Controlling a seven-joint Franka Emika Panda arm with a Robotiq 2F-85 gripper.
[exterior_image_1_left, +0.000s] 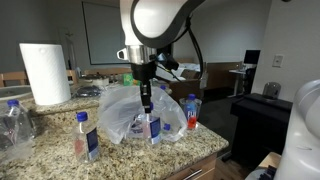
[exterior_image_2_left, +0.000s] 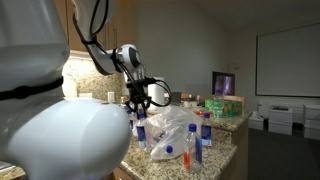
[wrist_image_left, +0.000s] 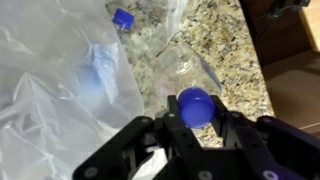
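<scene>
I see a white paper towel roll (exterior_image_1_left: 45, 72) standing upright at the far side of the speckled granite surface (exterior_image_1_left: 60, 152); crumpled clear bottles (exterior_image_1_left: 12, 125) lie just beside it at the edge; a small blue-capped bottle (exterior_image_1_left: 86, 137) stands upright near the front; a red-labelled bottle (exterior_image_1_left: 191, 112) stands well apart from it toward the other end; in my wrist view, another blue cap (wrist_image_left: 122, 17) shows near the top; behind, a pale wall board (exterior_image_1_left: 100, 35) hangs; a dark monitor (exterior_image_1_left: 251, 60) sits above a dark desk (exterior_image_1_left: 262, 105); in an exterior view a projection screen (exterior_image_2_left: 288, 62) fills the wall, with a lit display (exterior_image_2_left: 223, 84) and green boxes (exterior_image_2_left: 225, 105) to its left.
</scene>
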